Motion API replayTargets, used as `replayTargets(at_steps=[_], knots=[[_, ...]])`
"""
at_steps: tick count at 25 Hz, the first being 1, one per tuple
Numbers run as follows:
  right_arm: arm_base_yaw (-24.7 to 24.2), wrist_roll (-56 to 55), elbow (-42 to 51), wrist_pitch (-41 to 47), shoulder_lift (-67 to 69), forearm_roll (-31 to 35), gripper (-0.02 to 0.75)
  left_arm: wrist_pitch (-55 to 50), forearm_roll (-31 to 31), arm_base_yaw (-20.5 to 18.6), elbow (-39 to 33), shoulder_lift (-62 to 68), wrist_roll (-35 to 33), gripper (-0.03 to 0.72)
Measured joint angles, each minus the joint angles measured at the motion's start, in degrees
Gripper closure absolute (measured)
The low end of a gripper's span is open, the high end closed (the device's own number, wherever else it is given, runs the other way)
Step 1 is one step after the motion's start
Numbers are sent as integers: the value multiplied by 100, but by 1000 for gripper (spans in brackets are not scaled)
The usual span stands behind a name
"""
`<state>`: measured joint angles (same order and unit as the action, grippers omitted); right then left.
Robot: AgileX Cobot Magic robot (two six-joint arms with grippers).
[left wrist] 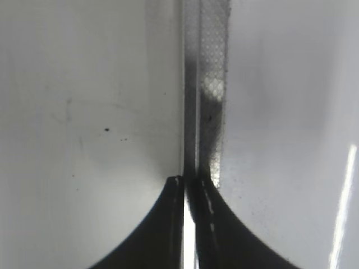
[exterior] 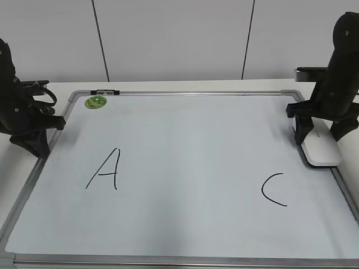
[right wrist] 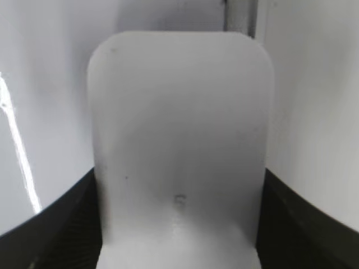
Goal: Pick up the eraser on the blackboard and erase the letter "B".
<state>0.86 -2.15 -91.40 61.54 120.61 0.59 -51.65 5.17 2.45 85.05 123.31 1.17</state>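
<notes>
The blackboard [exterior: 185, 140] is a white board with a silver frame lying flat on the table. No letter "B" shows on it. The white eraser [exterior: 323, 152] lies at the board's right edge, partly over the frame. My right gripper [exterior: 321, 136] stands over its far end with a finger against each long side. In the right wrist view the eraser [right wrist: 179, 129] fills the space between the right gripper's [right wrist: 179, 188] black fingers. My left gripper [exterior: 38, 147] is shut and empty at the board's left edge. In the left wrist view the left gripper [left wrist: 188, 182] is over the frame strip [left wrist: 210, 67].
A large black "A" [exterior: 104, 170] is at the left of the board and a "C" [exterior: 273, 189] at the right. A round green magnet [exterior: 95, 102] sits near the far left corner. A small black clip [exterior: 104, 91] is on the top frame.
</notes>
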Motion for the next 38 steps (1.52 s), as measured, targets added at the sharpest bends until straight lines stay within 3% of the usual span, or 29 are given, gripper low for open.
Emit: replayTargets(at_steps=[16, 29, 32, 38], knots=[[0, -3, -132, 144, 283, 74, 221, 0, 10, 0, 0, 0, -10, 670], [-9, -3, -571, 646, 295, 96, 132, -36, 29, 0, 0, 0, -10, 659], [-9, -3, -778, 741, 295, 84, 131, -113, 29, 0, 0, -39, -10, 587], [-9, -25, -957, 775, 295, 2, 131, -239, -200, 0, -22, -443, 27, 295]])
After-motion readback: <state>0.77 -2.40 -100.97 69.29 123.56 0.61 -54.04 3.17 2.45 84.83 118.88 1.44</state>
